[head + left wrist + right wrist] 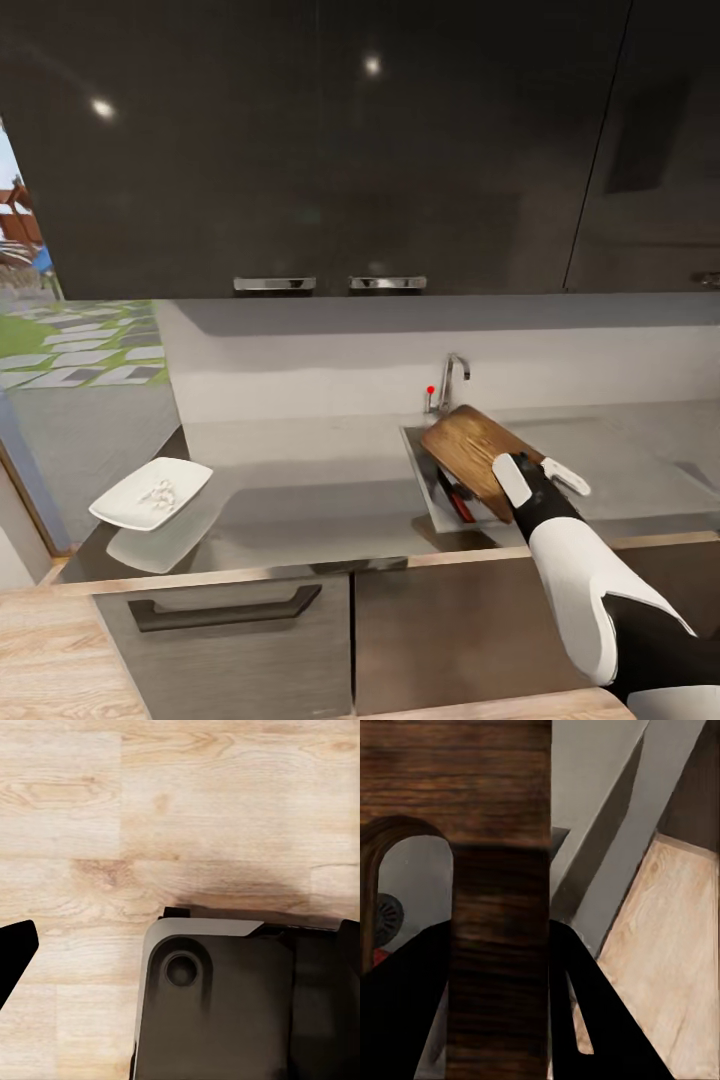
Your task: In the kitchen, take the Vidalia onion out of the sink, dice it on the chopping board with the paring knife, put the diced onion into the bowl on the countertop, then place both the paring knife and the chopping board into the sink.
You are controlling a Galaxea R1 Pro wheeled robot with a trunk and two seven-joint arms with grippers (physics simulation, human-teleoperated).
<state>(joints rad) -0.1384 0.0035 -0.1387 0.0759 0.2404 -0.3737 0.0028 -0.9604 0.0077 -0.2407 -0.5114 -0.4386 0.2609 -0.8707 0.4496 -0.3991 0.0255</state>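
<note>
Over the sink: the right gripper grasps the brown wooden chopping board with rounded corners by its near short end; its dark fingers sit either side of the board's edge beside the slot-shaped handle hole
Board's long axis: runs up and away from the claw toward the chrome faucet with the red knob, tilted, its far end leaning over the rectangular stainless steel sink
Key relation: the basin lies directly under and just ahead of the held board, so my judgement is that lowering and letting go is what remains
Knife: the small red-and-black-handled paring knife already lies inside the basin, under the board's lower edge
Bowl: the shallow white squarish bowl with pale diced onion pieces sits well apart on the long grey reflective countertop
Nearer arm: right; whether the left claw is clenched or released I cannot tell
Room: dark glossy cabinets, white backsplash, light wood plank floor
</note>
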